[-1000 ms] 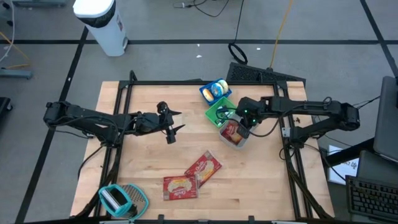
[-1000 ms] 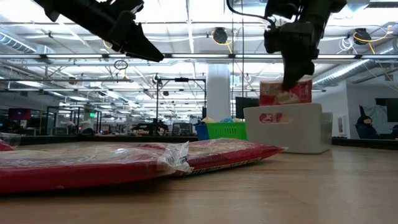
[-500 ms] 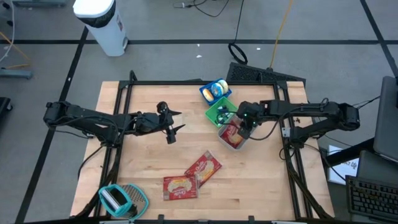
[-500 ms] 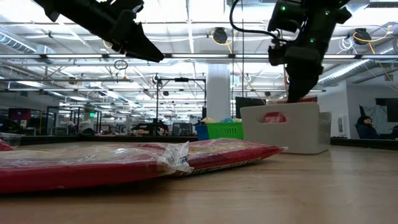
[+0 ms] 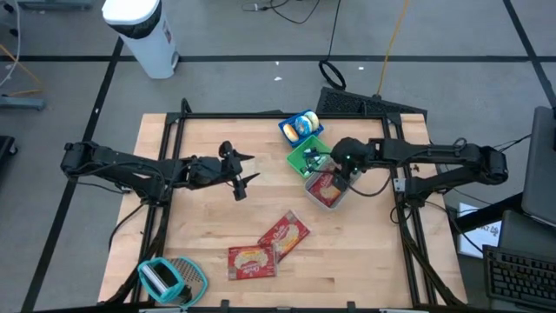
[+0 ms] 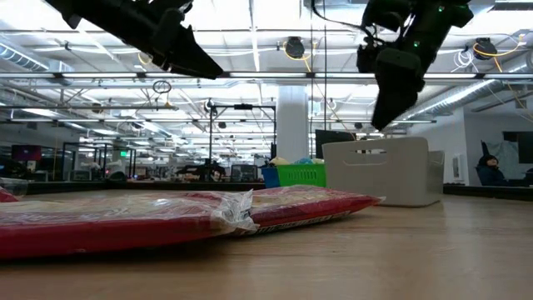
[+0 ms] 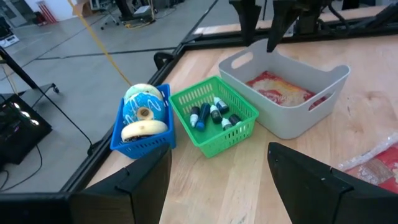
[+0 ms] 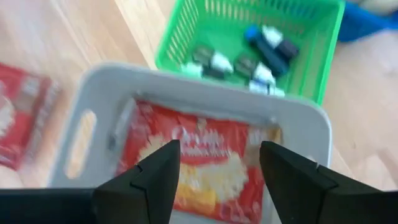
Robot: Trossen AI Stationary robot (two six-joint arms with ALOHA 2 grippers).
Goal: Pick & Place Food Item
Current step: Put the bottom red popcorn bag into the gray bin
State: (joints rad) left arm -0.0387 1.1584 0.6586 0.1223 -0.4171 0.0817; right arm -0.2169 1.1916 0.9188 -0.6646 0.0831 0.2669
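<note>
One red food packet (image 8: pixel 199 163) lies flat inside your grey bin (image 5: pixel 332 201) | right gripper (image 5: pixel 340 169) above bin, fingers spread, holding nothing | two packets (image 5: pixel 269 246) left on table | left gripper (image 5: pixel 244 178) waits open mid-table, empty

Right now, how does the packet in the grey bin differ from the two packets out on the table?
The packet in the grey bin lies inside the bin's walls, under the open right gripper; the two loose packets lie flat on the bare wooden table, with no gripper near them. The binned one sits alone; the loose two overlap at a corner. All are red food packets.
</note>
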